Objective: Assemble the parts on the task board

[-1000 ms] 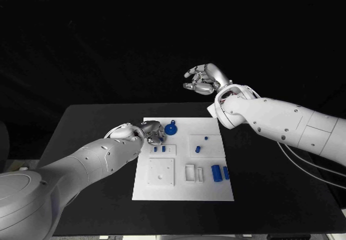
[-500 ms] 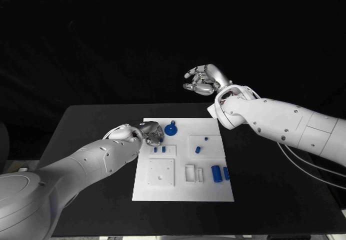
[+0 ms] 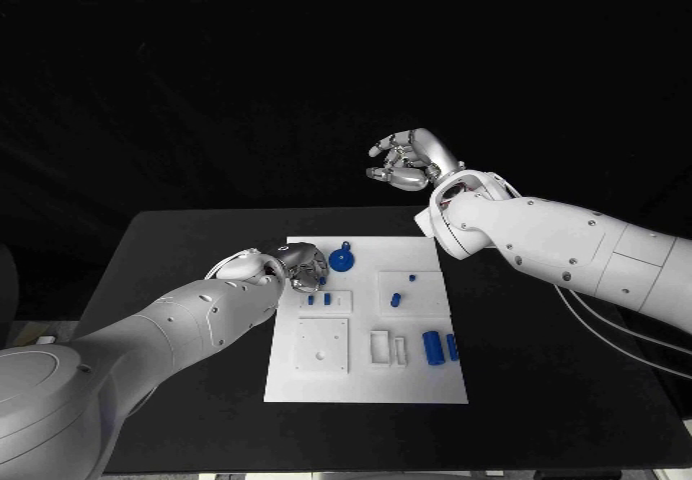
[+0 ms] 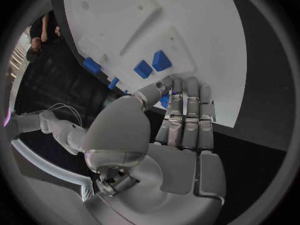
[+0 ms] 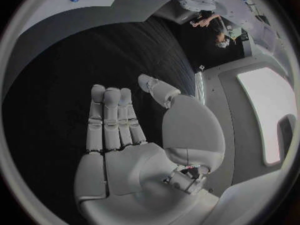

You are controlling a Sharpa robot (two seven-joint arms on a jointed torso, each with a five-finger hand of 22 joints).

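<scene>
We have the left robot hand (image 3: 293, 268) low over the upper left of the flat white task board (image 3: 325, 370), fingers part open around a small blue piece (image 4: 164, 100). Our right robot hand (image 3: 408, 160) waits raised, empty, fingers loosely apart. No readable writing anywhere.

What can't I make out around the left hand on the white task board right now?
- Small blue part at the left hand: head view, fingers cover it; left wrist view, only a sliver between thumb and fingers.
- Touched or not: cannot tell.
- White task board socket beneath: hidden by the hand.
</scene>
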